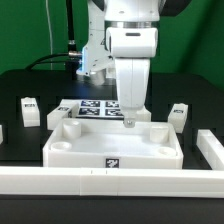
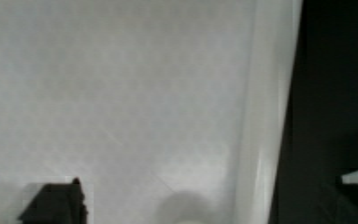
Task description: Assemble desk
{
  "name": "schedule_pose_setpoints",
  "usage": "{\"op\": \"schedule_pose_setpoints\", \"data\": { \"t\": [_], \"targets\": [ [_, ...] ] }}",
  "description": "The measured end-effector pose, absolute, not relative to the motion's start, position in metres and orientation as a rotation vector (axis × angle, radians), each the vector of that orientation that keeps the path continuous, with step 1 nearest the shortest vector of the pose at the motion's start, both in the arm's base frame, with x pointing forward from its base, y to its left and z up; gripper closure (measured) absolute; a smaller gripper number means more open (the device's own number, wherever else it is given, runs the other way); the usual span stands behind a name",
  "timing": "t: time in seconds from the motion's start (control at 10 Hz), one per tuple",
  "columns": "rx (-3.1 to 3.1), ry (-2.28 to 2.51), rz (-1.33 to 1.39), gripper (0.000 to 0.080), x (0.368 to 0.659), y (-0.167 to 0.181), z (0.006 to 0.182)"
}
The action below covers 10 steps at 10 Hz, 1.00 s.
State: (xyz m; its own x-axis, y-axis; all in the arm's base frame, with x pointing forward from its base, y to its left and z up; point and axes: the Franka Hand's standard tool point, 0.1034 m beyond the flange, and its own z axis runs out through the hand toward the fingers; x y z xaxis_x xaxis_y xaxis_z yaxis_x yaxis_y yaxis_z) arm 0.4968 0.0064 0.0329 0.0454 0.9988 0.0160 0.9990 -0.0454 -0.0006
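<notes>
A black work desk point(image 1: 30, 88) is seen before a green backdrop point(image 1: 20, 30). Toward its near edge the white desk slab point(image 1: 110, 146) is laid rim upward, just behind a long white rail point(image 1: 100, 182). The marker board point(image 1: 92, 107) is seen beyond it. One square post leg point(image 1: 29, 110) is stood apart at the exterior view's left, and a second leg point(image 1: 178, 113) at its right. The fingers point(image 2: 53, 203) are held wide apart with nothing between them, low over the slab's far rim; whether it is touched cannot be told. The slab is judged stiff, light and smooth, so probably slippery. Its flat floor offers no hold, so the raised rim is best pinched near the middle of a side, clear of the round corner sockets point(image 1: 71, 128).
</notes>
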Motion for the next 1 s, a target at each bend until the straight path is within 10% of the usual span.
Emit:
{"op": "schedule_pose_setpoints", "data": {
  "t": [0.6,1.0],
  "targets": [
    [-2.26,-2.115,0.021,0.015,0.485,0.001,0.006],
    [-2.313,-2.065,0.012,0.0586,0.485,0.002,0.005]
  ]
}}
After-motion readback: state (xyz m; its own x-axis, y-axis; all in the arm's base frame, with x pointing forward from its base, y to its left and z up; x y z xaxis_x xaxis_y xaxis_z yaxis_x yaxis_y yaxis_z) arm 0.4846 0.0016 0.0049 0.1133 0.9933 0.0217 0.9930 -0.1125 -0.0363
